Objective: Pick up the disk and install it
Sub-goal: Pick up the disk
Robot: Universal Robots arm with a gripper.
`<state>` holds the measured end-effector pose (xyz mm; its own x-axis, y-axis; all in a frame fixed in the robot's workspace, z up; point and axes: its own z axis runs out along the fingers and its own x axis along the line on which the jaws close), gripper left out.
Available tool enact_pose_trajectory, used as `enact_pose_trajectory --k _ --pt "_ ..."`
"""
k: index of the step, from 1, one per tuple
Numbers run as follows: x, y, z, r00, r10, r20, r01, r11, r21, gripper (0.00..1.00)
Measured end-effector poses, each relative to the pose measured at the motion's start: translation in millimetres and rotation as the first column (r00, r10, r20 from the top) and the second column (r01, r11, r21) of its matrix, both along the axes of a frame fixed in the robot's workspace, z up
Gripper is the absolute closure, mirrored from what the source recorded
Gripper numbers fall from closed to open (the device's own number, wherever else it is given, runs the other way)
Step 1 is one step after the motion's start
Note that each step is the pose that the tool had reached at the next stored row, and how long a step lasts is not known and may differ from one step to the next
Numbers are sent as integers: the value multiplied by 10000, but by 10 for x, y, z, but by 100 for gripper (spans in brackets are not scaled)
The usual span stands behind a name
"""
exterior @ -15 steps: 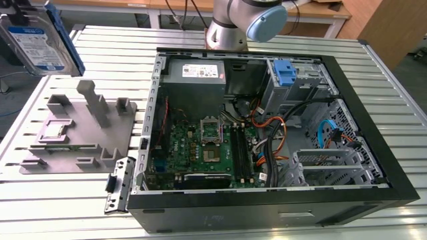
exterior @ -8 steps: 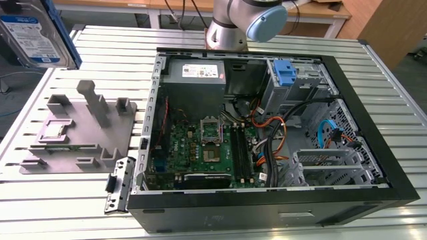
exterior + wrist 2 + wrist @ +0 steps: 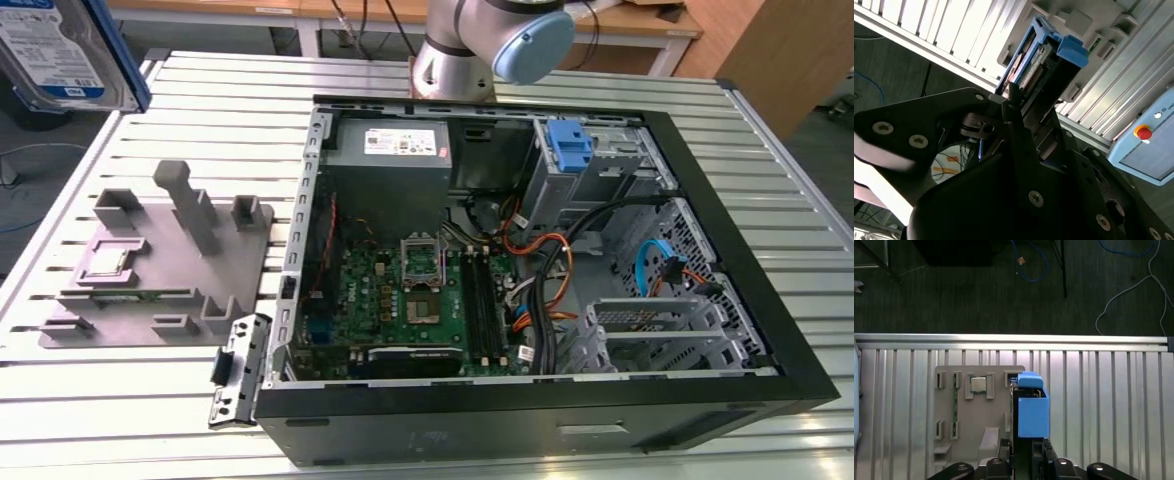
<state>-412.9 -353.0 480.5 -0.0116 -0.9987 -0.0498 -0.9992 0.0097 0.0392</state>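
**Item:** the disk (image 3: 60, 50), silver, with a white-and-blue label and blue rails.

**Location:** It was raised clear of the table (image 3: 227, 100), at the exterior view's upper left and well apart from the computer case (image 3: 467, 430). In the first wrist view it hung edge-on (image 3: 1033, 410), blue rail uppermost, over the edge of the grey fixture tray (image 3: 979, 415).

**Holder:** The pincer (image 3: 1029, 107) was clamped on the disk. In the second wrist view its dark fingers (image 3: 1014, 102) pressed the flat faces, and the disk body (image 3: 1039, 60) stood out beyond them.

**Associated items:**
- The fixture tray (image 3: 147, 290) lay on the table beside the case, with a processor chip (image 3: 981, 384) seated in one of its pockets.
- The case lay open on its side. The power-supply box (image 3: 390, 145) and the blue latch (image 3: 570, 148) on the metal cage were in place inside.

**Status of work:**
- Pick-up was judged complete, since the disk was held aloft and touched neither tray nor table.
- Installation was judged outstanding, since the disk was nowhere within the case and had not yet been brought to the cage.
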Motion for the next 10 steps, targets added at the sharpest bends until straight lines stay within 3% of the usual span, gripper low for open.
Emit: enact_pose_trajectory --k 4,10 --pt "0 0 78 10000 0 0 0 10000 0 65" --pt "0 0 82 10000 0 0 0 10000 1 65"
